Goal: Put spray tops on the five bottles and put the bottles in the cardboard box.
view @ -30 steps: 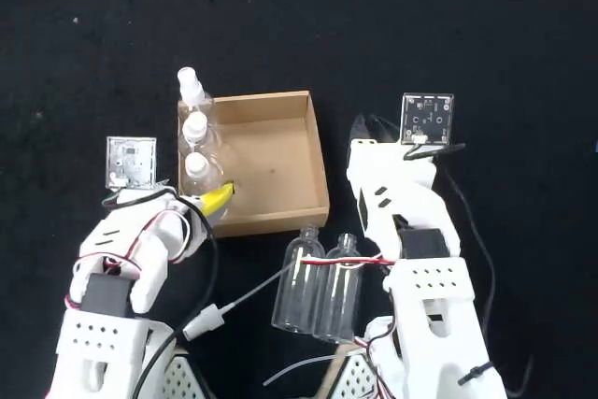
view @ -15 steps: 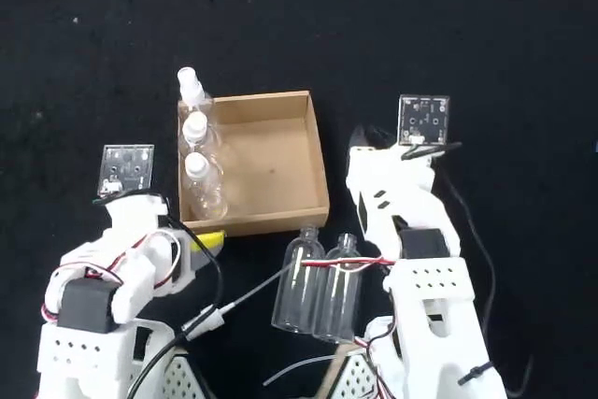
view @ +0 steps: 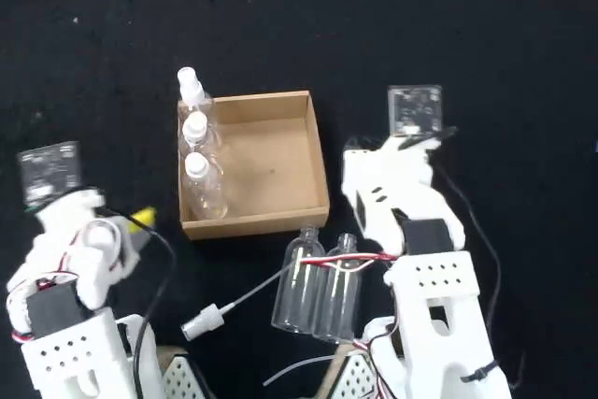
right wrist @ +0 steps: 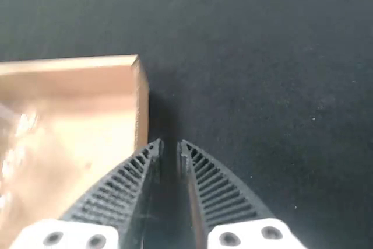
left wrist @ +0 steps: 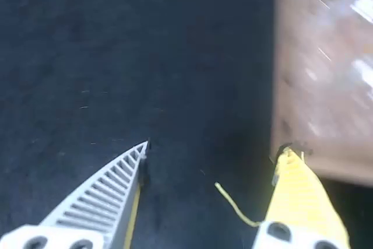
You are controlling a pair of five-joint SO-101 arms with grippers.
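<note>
While three capped bottles (view: pixel 199 161) are lined along one side wall inside the cardboard box (view: pixel 318 151), two uncapped bottles (view: pixel 320 289) are found on the black table (view: pixel 486 44). These two are touching each other just in front of the box, with their necks toward it. A loose spray top (view: pixel 204 322) with its thin tube is seen lying on the table near them. The left gripper (left wrist: pixel 214 148) is spread wide over bare table just beside the box, and nothing is held in it. The right gripper (right wrist: pixel 169 143) is drawn almost together and is empty, close to the box's opposite wall.

The clear bottles are judged to be light, smooth and thin-walled, so they are easily tipped or dented. A gentle hold around the middle of the body is advised. The spray top is best taken by its stiff head, since the tube looks bendy and must be fed into the neck.
</note>
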